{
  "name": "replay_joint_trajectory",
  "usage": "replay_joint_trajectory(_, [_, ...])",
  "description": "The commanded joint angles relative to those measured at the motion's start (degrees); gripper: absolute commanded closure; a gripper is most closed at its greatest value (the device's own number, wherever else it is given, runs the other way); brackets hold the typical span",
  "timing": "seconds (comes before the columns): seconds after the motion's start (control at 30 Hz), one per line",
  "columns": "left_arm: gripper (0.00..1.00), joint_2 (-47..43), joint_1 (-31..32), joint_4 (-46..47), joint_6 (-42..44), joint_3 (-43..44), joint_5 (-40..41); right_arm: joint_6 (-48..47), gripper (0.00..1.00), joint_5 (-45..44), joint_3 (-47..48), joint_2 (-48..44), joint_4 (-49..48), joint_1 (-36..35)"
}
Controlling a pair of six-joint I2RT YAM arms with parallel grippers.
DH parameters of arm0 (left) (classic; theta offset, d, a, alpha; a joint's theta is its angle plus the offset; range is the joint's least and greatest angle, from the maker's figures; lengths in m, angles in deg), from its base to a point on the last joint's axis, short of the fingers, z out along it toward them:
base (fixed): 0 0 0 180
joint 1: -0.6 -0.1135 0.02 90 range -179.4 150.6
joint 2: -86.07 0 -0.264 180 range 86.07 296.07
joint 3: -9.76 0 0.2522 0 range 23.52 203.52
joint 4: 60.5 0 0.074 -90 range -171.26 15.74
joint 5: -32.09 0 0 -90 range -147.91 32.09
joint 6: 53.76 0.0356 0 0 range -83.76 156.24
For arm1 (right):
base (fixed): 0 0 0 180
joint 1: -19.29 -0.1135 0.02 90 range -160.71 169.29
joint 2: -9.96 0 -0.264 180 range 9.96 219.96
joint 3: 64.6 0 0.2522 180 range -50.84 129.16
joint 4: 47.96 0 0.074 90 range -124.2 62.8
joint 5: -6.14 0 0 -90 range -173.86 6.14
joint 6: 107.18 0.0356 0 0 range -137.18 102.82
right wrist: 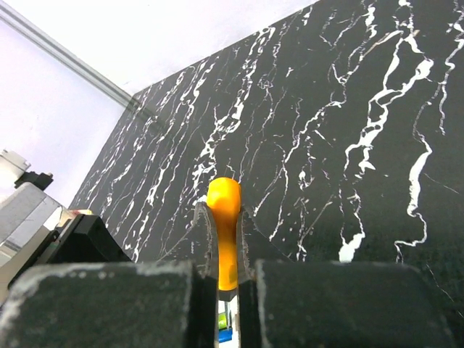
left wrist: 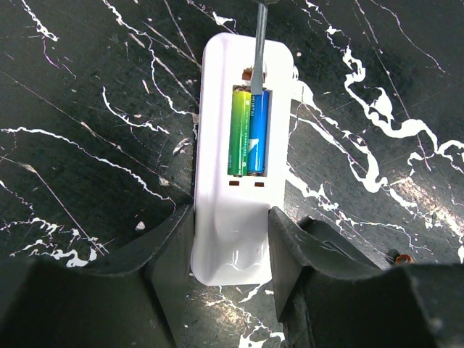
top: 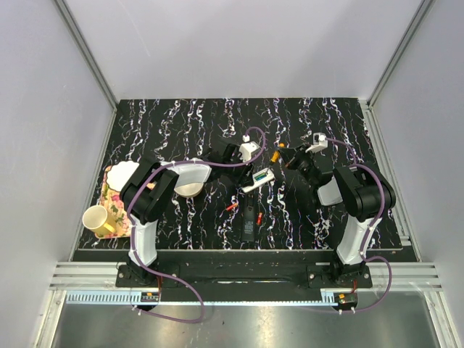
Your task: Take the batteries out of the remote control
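while the left gripper (left wrist: 230, 243) clamps the remote control (left wrist: 214, 145) and the right gripper (right wrist: 228, 283) pinches an orange screwdriver (right wrist: 224, 214), the batteries (left wrist: 239, 134), likely light and slick, lie just beyond the left fingers (left wrist: 170, 250); lever their far ends.

Pretty standard twin setup: the left arm (top: 145, 199) and right arm (top: 362, 196) are both chunky black joint housings on glossy white link shells, each with a purple cable (top: 254, 130) running along it and trailing out of a black base plate (top: 138, 274). There's a little white camera housing (top: 249, 151) near each wrist. Up close, the left gripper (left wrist: 230, 217) has matte black wedge-shaped fingers (left wrist: 170, 268), and the right gripper (right wrist: 221, 217) is blocky black with whitish scuffs along its edges.
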Motion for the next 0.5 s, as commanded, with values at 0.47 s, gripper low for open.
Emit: replay_joint_trajectory(0.47, [1.0, 4.9, 1.0, 1.6, 0.7, 1.0, 3.9, 1.6, 1.0, 6.2, 2.1, -1.9, -12.2, -1.0])
